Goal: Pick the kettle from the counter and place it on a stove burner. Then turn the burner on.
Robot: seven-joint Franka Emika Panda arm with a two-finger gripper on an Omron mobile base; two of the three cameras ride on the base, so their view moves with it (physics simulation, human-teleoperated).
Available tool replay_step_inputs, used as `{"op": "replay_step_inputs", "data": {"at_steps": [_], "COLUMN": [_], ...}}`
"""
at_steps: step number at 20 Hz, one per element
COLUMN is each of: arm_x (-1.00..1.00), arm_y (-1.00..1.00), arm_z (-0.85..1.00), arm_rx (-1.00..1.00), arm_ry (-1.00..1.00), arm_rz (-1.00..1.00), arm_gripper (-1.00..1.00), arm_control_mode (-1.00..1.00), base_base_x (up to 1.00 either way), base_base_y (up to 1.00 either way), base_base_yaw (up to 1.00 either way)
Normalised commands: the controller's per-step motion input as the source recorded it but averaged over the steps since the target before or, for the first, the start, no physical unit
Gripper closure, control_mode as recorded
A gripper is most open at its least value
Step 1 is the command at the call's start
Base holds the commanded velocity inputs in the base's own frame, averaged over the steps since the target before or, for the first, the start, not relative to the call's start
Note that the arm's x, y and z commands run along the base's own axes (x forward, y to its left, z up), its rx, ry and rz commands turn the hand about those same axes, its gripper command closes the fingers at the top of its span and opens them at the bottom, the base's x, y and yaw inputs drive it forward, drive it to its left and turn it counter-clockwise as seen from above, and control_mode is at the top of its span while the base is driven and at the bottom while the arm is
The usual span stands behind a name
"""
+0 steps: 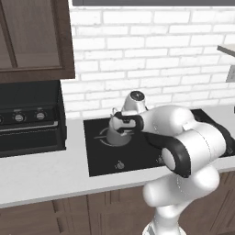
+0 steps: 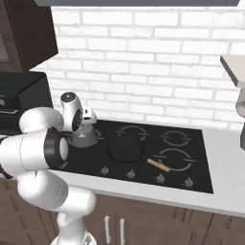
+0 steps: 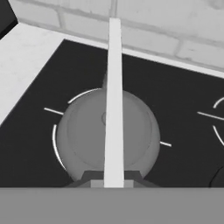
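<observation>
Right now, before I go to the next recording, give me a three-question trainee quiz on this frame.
1. True or false: the kettle sits on the counter.
2. The gripper is: A open above the pan, B shut on the kettle's handle, C at a knob.
3. What lies on the burner right of the kettle?

Key: 1 false, it is on a burner ring of the cooktop. 2 B. 3 a dark pan with a wooden handle.

I see a matt grey metal kettle with a smooth pale handle, sitting on the glossy black glass cooktop. The counter looks smooth, pale and matt. The wall behind is rough white brick; the cabinets show dark wood grain.
</observation>
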Motion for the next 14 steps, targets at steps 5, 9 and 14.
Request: {"op": "replay_step_inputs", "data": {"at_steps": [5, 9, 14], "arm_x": [0.26, 0.2, 0.08], "arm_y": [0.0, 0.04, 0.03], "arm_z": [-0.04, -0.07, -0.15], "arm_rx": [0.0, 0.0, 0.0], "arm_ry": [0.0, 0.0, 0.0], "arm_rz": [0.0, 0.0, 0.0], "arm_gripper": [1.0, 1.0, 1.0], "arm_control_mode": [-1.0, -1.0, -1.0], "base_base_x": [0.0, 0.0, 0.0], "base_base_y": [0.0, 0.0, 0.0], "base_base_yaw": [0.0, 0.0, 0.0]}}
